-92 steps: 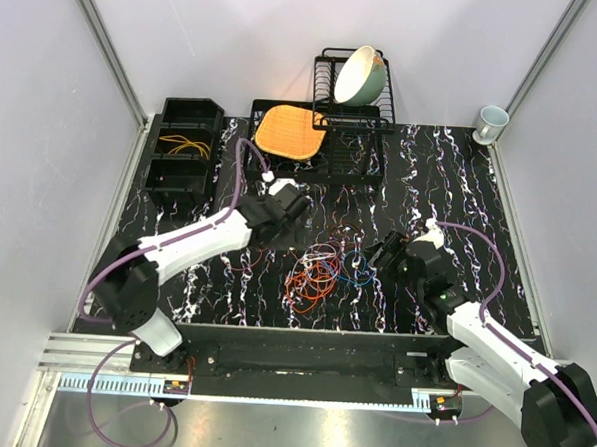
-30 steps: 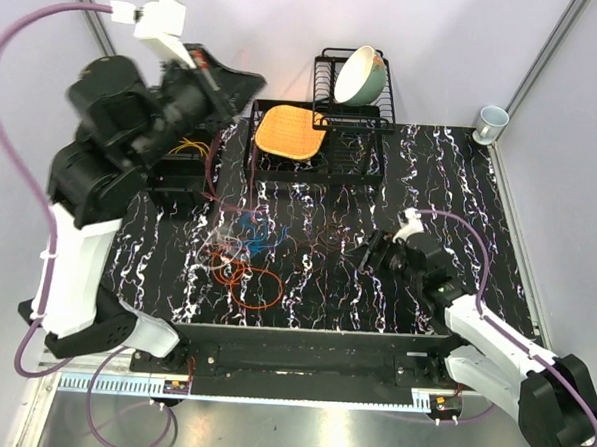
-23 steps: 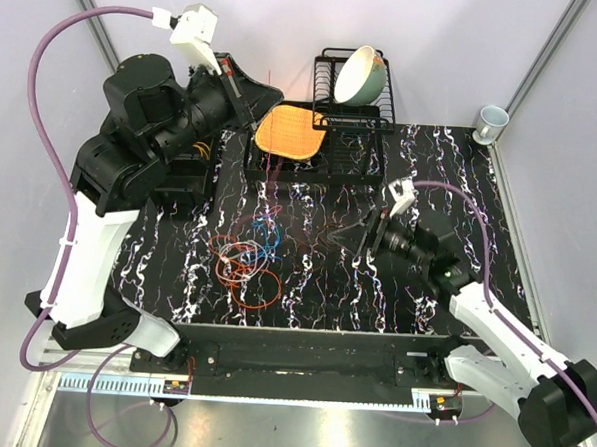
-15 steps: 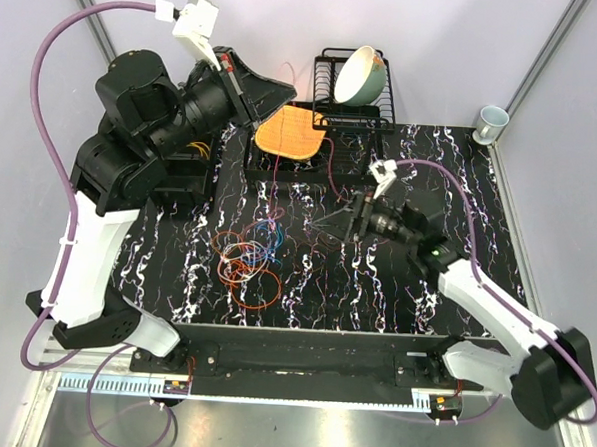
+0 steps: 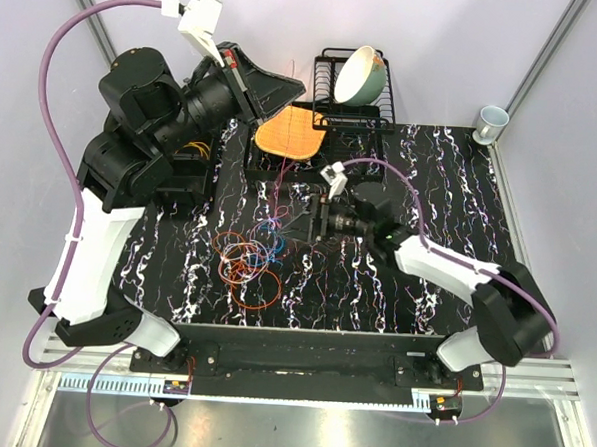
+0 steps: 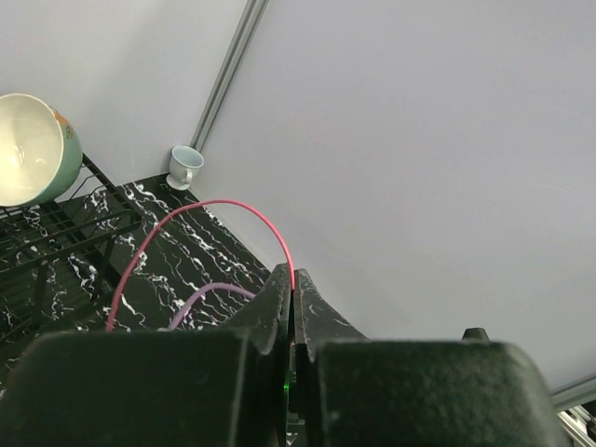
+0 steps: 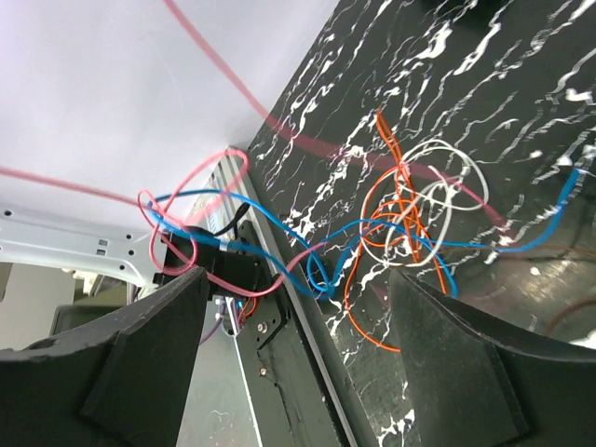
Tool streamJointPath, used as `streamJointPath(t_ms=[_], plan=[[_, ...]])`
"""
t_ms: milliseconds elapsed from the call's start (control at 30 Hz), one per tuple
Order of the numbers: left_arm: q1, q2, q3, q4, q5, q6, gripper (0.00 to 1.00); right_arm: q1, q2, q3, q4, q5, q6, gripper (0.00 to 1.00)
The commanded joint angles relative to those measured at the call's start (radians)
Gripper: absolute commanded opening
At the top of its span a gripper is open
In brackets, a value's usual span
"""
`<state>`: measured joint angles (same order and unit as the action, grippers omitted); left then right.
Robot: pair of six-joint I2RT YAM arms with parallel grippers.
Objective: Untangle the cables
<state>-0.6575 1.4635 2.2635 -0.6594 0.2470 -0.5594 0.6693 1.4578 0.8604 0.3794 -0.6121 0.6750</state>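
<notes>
The cables (image 5: 248,266) lie as a tangle of orange, red, blue and white loops on the black marbled table (image 5: 459,222), left of centre. One pink cable (image 6: 233,203) rises out of the tangle. My left gripper (image 5: 298,86), held high above the table's back left, is shut on it; in the left wrist view the jaws (image 6: 293,279) are pressed together with the pink strand coming out of the tip. My right gripper (image 5: 303,224) is open, low over the table just right of the tangle. Blue and pink cables (image 7: 307,261) lie beyond its spread fingers (image 7: 140,345), none gripped.
A black dish rack (image 5: 373,147) with a tilted bowl (image 5: 361,75) and an orange mat (image 5: 286,131) stands at the back. At the back left, black bins (image 5: 187,148) hold yellow wires. A cup (image 5: 491,121) sits at the back right corner.
The right arm has swept left across the table and now points at the tangle. The left gripper has crept further right, still holding the pink cable up high.
</notes>
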Motion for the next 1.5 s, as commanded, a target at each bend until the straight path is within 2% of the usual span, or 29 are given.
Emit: streamJointPath(t_ms=[0, 167, 300, 333, 367, 400, 467, 633, 667, 800, 867, 1067, 1333, 1433, 1467], plan=[[0.001, -0.011, 0.001, 0.057, 0.029, -0.002, 0.00, 0.044, 0.068, 0.074, 0.096, 0.006, 0.000, 0.83], [0.002, -0.009, -0.010, 0.057, 0.028, 0.004, 0.00, 0.076, 0.160, 0.124, 0.135, 0.009, 0.009, 0.79], [0.001, -0.015, -0.012, 0.046, 0.018, 0.010, 0.00, 0.079, 0.199, 0.146, 0.115, 0.055, 0.009, 0.45], [0.001, -0.017, -0.010, 0.044, 0.014, 0.015, 0.00, 0.079, 0.200, 0.149, 0.093, 0.083, 0.002, 0.27], [0.002, -0.020, -0.012, 0.035, 0.009, 0.021, 0.00, 0.079, 0.197, 0.153, 0.016, 0.121, -0.005, 0.21], [0.001, -0.023, -0.012, 0.030, 0.000, 0.026, 0.00, 0.081, 0.196, 0.158, -0.032, 0.217, -0.006, 0.16], [0.002, -0.025, -0.001, 0.002, -0.012, 0.042, 0.00, 0.079, 0.182, 0.161, -0.121, 0.287, -0.009, 0.09], [0.027, -0.043, 0.068, -0.080, -0.118, 0.099, 0.00, 0.078, 0.133, 0.131, -0.272, 0.411, -0.020, 0.07], [0.036, -0.057, 0.073, -0.100, -0.133, 0.116, 0.00, 0.079, 0.122, 0.127, -0.354, 0.440, -0.022, 0.06], [0.081, -0.106, 0.079, -0.123, -0.224, 0.161, 0.00, 0.075, 0.069, 0.146, -0.643, 0.738, -0.009, 0.01], [0.091, -0.126, 0.079, -0.134, -0.245, 0.183, 0.00, 0.056, 0.039, 0.149, -0.750, 0.793, 0.000, 0.01], [0.104, -0.143, 0.062, -0.187, -0.370, 0.220, 0.00, -0.026, -0.048, 0.109, -0.902, 0.899, 0.027, 0.06], [0.131, -0.157, 0.010, -0.192, -0.583, 0.282, 0.00, -0.211, -0.123, -0.003, -0.953, 0.896, 0.067, 0.10], [0.154, -0.141, 0.019, -0.181, -0.615, 0.312, 0.00, -0.224, -0.110, -0.012, -0.950, 0.910, 0.061, 0.27], [0.173, -0.129, 0.024, -0.183, -0.620, 0.317, 0.00, -0.229, -0.105, -0.012, -0.952, 0.908, 0.063, 0.50]])
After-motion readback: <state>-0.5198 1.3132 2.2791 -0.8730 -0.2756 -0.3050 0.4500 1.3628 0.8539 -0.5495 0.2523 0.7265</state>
